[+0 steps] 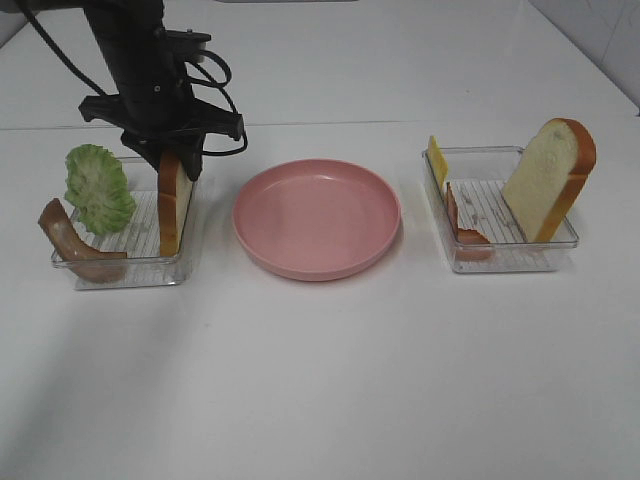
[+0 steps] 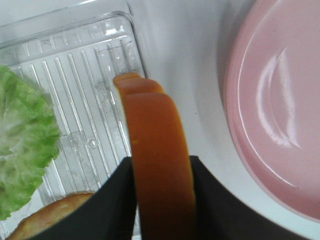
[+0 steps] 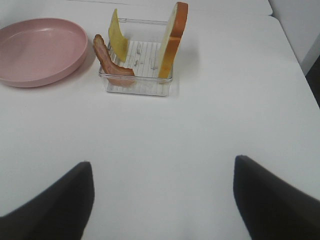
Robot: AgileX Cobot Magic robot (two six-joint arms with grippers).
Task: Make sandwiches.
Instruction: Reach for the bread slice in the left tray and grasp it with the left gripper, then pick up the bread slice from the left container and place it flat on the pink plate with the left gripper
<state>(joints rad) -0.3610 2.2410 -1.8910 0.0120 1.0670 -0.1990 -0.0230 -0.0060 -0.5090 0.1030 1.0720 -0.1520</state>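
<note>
the left gripper (image 1: 172, 163) gripped the upright bread slice (image 1: 172, 215) at the three o'clock side of the clear tray (image 1: 120, 272); first pick, i reckoned. next it needed lifting clear and laying flat on the pink plate (image 1: 317, 215), toward three o'clock.

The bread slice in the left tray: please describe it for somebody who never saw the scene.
Left of the pink plate sits a clear tray. The bread slice stands on edge at its plate side, white with orange-brown crust, unlike the lettuce and bacon.
</note>
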